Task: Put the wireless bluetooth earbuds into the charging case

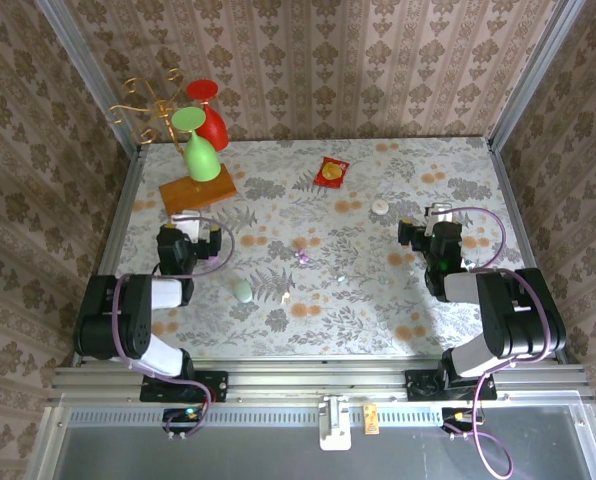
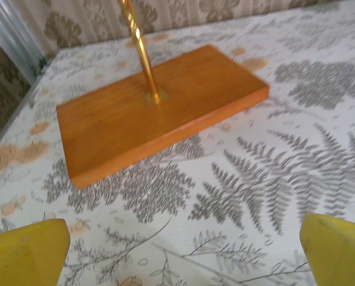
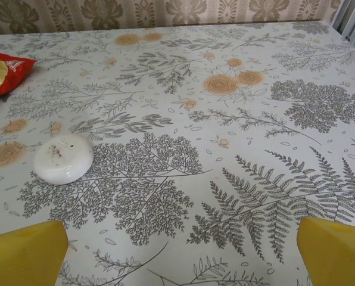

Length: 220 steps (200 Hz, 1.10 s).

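Both sets of jaws are spread wide with nothing between them. The left gripper (image 2: 182, 250) hangs over fern-printed cloth (image 2: 255, 196), just short of a glossy wooden base (image 2: 159, 116) with a brass rod (image 2: 139, 53). The right gripper (image 3: 183, 250) is near a smooth white domed case (image 3: 63, 157), shut, its contents hidden. A mint egg-shaped case (image 1: 242, 291) lies closed by the left arm. The earbuds (image 1: 301, 257), tiny lilac and pale beads, lie loose mid-table, apart from both cases

Fern-and-flower patterned table (image 1: 398, 300): orange wooden slab base (image 1: 198, 190) near far-left corner, red-and-yellow packet (image 1: 331, 172) by far edge, white round case (image 1: 380, 207), pale green egg-shaped case (image 1: 242, 291), tiny lilac earbuds (image 1: 301, 258) mid-table.
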### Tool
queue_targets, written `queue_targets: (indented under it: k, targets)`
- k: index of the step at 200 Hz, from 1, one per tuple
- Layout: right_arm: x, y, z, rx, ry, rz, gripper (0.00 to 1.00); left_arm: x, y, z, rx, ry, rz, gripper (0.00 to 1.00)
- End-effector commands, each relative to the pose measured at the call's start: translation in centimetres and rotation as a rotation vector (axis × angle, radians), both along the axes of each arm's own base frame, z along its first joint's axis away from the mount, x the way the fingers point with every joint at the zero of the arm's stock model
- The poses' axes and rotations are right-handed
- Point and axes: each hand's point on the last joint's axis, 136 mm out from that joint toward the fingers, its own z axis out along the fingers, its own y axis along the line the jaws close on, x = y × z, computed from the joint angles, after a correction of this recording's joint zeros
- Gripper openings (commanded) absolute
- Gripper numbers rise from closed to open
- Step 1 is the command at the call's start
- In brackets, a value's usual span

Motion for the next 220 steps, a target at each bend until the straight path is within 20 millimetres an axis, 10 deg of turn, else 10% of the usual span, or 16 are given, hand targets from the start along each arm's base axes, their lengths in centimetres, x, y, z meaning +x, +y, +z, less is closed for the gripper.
queue_targets:
  k: [1,132,197,220]
  targets:
    - [0.3,0.6,2.1,-0.021,-0.026,0.025,1.00,-0.4,-0.1,1.9,0.041,-0.049,0.002,1.00]
    - [-1.3,7.7,8.8,0.000,-0.034,0.245,1.00,-4.8,-8.8,5.9,0.141,0.006,-0.314,1.00]
    - [-0.2,15.2,7.9,0.013,0.049,0.406,1.00,-7.3,-11.3,5.5,0.043,0.182,-0.248,1.00]
    - [0.8,14.8,6.7,0.049,0.137,0.323,1.00,-8.2,-10.6,4.8,-0.060,0.259,-0.151,1.00]
